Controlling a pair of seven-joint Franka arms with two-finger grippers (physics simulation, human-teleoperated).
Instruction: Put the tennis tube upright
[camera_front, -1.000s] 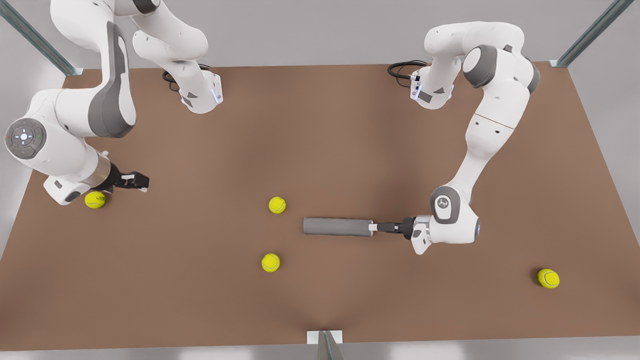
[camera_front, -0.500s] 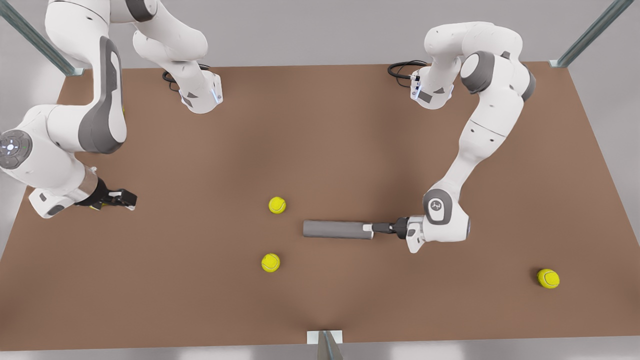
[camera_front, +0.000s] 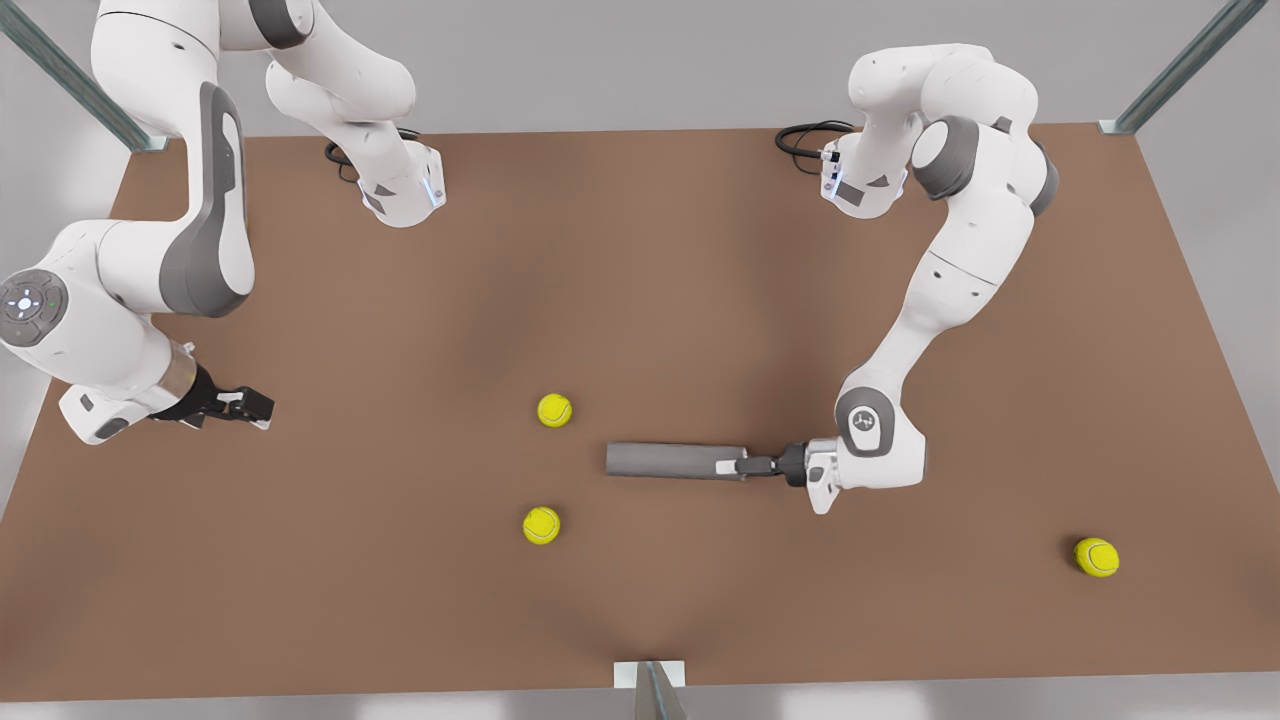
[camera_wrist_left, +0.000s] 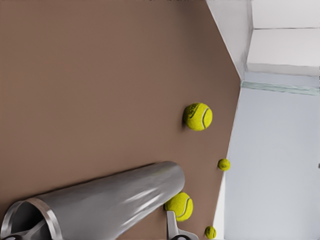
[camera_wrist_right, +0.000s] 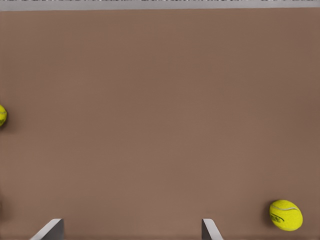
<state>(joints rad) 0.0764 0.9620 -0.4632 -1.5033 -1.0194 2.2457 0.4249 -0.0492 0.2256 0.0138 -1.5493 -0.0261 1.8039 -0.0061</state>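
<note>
The tennis tube (camera_front: 672, 460), a dark grey cylinder, lies flat near the table's middle in the front view. Its silvery rim (camera_wrist_left: 46, 220) faces my left gripper (camera_front: 738, 465), which reaches in from the front view's right. That gripper is open, and one finger is inside the tube's open mouth, the other outside the tube. One finger (camera_wrist_left: 173, 227) shows beside the tube (camera_wrist_left: 115, 202). My right gripper (camera_front: 255, 405) hangs open low over the table at the front view's far left, far from the tube, with only bare table between its fingertips (camera_wrist_right: 210, 230).
Yellow tennis balls lie loose on the brown table (camera_front: 640, 280): one (camera_front: 554, 410) just behind the tube's far end, one (camera_front: 541, 525) in front of it, one (camera_front: 1096, 557) at the front right. Another ball (camera_wrist_right: 286, 215) lies near my right gripper.
My left gripper has slid toward the tube, and its fingers now overlap the rim end. The right arm drew back to the front view's left and now covers the ball beside it.
</note>
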